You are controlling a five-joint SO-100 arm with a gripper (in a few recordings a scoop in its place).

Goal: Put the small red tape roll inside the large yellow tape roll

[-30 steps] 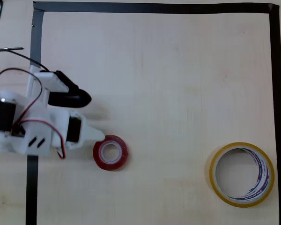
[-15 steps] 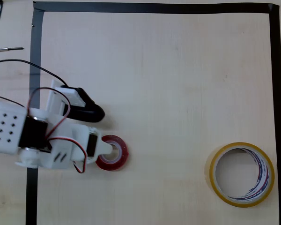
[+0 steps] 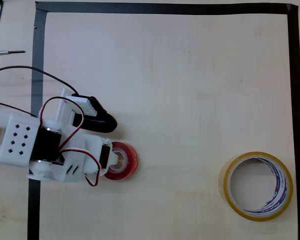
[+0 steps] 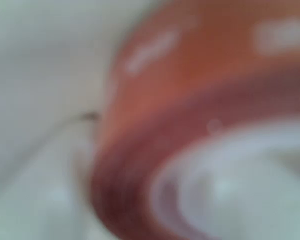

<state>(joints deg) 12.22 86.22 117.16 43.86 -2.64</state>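
The small red tape roll (image 3: 126,161) is tilted in my gripper at the wooden table at lower left. My gripper (image 3: 113,141) is closed on its left side: the white finger (image 3: 110,157) reaches over the roll's left rim toward its core, and the black part (image 3: 102,121) hangs clear above the roll in the picture. In the wrist view the red tape roll (image 4: 190,100) is a very close blur. Far off at lower right lies the large yellow tape roll (image 3: 257,186), flat, its hole bare.
Black tape (image 3: 165,8) frames the work area along the top, left and right. A thin metal tool (image 3: 7,52) lies outside the frame at upper left. Bare wood stretches between the two rolls.
The arm has moved right and slightly down. Its white finger, first just left of the red roll, now overlaps the roll's left rim. The red roll is now tilted; the yellow roll has stayed put.
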